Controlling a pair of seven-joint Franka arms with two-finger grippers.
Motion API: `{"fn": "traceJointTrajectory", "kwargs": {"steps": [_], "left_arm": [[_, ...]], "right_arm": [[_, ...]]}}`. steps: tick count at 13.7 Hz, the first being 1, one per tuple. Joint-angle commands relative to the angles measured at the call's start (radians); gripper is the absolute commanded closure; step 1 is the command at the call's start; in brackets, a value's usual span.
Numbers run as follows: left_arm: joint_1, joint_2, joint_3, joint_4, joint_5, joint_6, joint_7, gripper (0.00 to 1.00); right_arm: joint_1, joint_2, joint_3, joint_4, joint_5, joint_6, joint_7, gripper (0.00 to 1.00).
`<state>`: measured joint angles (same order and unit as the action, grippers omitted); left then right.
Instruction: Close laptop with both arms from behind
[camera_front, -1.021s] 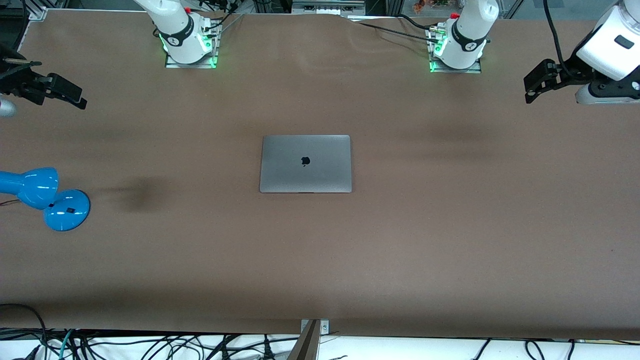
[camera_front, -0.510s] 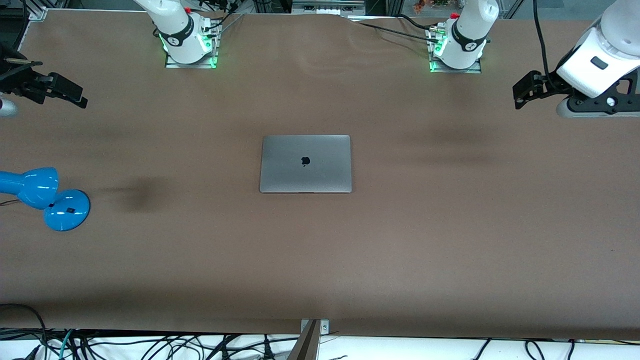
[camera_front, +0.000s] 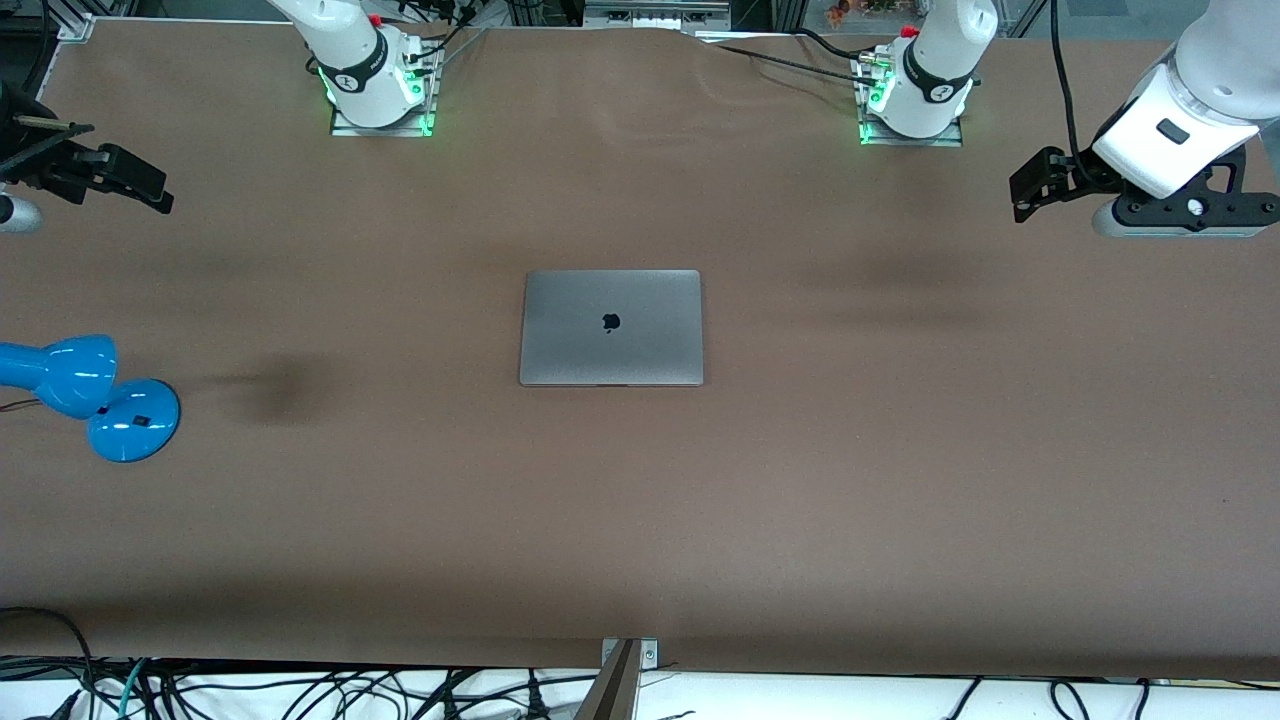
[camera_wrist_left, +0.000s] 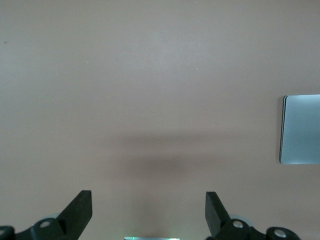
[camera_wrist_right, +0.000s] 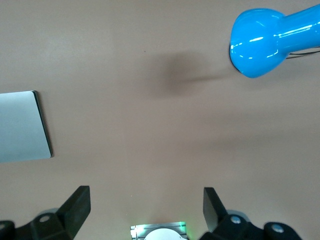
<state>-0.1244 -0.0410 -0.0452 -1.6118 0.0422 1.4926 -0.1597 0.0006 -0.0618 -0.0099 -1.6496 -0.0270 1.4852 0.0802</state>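
The laptop (camera_front: 611, 327) lies shut and flat in the middle of the brown table, its grey lid with the dark apple logo facing up. A corner of it shows in the left wrist view (camera_wrist_left: 301, 129) and in the right wrist view (camera_wrist_right: 22, 127). My left gripper (camera_front: 1024, 192) hangs open and empty over the table at the left arm's end, well away from the laptop; its jaws stand wide apart in the left wrist view (camera_wrist_left: 148, 210). My right gripper (camera_front: 150, 190) hangs open and empty over the right arm's end, its jaws wide apart in the right wrist view (camera_wrist_right: 145, 205).
A blue desk lamp (camera_front: 95, 395) lies at the right arm's end, nearer to the front camera than the right gripper; it also shows in the right wrist view (camera_wrist_right: 270, 40). The two arm bases (camera_front: 380, 85) (camera_front: 912, 95) stand along the farther edge. Cables hang below the near edge.
My left gripper has swung a little toward the table's middle. The right gripper has hardly moved. The laptop stays shut and still.
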Motion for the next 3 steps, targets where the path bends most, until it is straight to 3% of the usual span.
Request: {"fn": "traceJointTrajectory", "kwargs": {"steps": [1, 3], "left_arm": [[-0.011, -0.030, 0.011, -0.033, -0.016, 0.024, 0.016, 0.00], [-0.014, -0.030, 0.013, -0.033, -0.016, 0.024, 0.017, 0.00]], "right_arm": [[-0.004, -0.013, 0.007, -0.006, -0.011, -0.003, -0.010, 0.00], [-0.004, -0.013, 0.007, -0.006, -0.011, -0.003, -0.011, 0.00]]}}
